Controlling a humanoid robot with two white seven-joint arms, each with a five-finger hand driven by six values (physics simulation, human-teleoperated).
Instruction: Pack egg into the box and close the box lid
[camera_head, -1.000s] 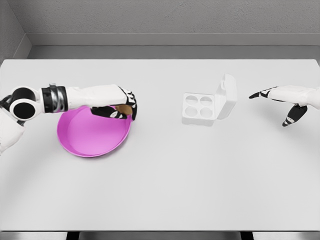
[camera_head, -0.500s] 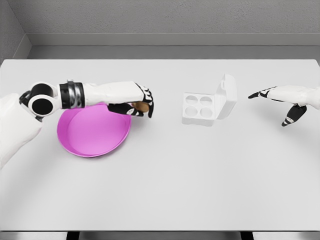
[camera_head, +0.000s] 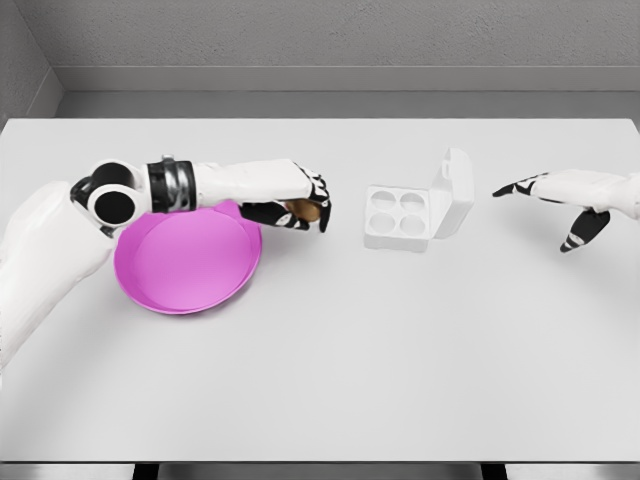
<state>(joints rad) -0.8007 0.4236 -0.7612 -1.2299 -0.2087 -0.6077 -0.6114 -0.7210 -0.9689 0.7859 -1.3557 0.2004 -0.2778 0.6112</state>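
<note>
At nine o'clock on the table (camera_head: 320, 380) sits a pink plate (camera_head: 185, 265), bare inside. The left arm reaches across its far rim, and the left hand (camera_head: 295, 205) hangs just past the plate's three o'clock edge, above the table. Its fingers are curled down around a brown egg (camera_head: 305, 211), which shows only as a small patch under the palm between the dark fingertips; so the egg is held inside the grasp, clear of the plate and not yet at the box.

The step in hand looks like the carry: the egg is lifted and is on its way toward the box (camera_head: 400, 217), which lies at the hand's three o'clock, near but clearly apart. The box is white with four round cups, all of them empty, and its lid (camera_head: 452, 192) stands upright on the hinge at the box's right side. The next move calls for bringing the egg over one cup, probably a near-left one, lowering it and letting go gently so it does not roll out.

At the far right, the right hand (camera_head: 565, 200) hovers above the table with relaxed, spread fingers, holding nothing, well placed to push the lid down later.
</note>
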